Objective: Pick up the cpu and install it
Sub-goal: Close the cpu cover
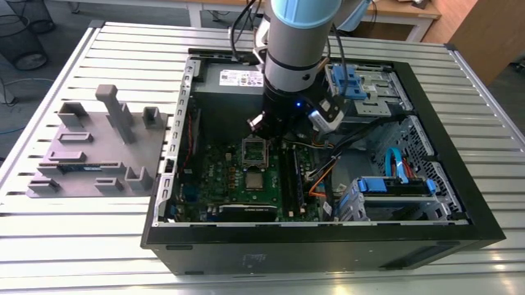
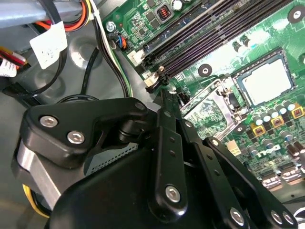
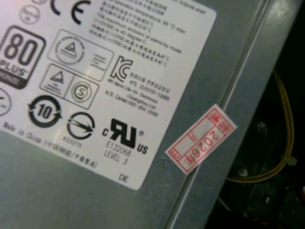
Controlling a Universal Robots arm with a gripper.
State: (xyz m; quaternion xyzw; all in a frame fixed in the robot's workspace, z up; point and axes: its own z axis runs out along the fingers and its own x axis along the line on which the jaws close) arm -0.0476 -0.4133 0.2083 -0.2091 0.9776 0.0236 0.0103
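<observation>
One open computer case lies on the slatted metal worktop. One grey holder tray sits beside it on the exterior view's left. The single cpu lies flat in its socket on the green motherboard, silver top upward. One metal socket frame stands swung open just on its far side.

One arm reaches down into the case over the far part of the board. In the second wrist view, the end effector has its two black fingers drawn together at the tips, with nothing seen between them. It hangs near the frame and apart from the cpu.

The first wrist view faces one grey power supply carrying two stickers: a white label and a red-bordered one.
</observation>
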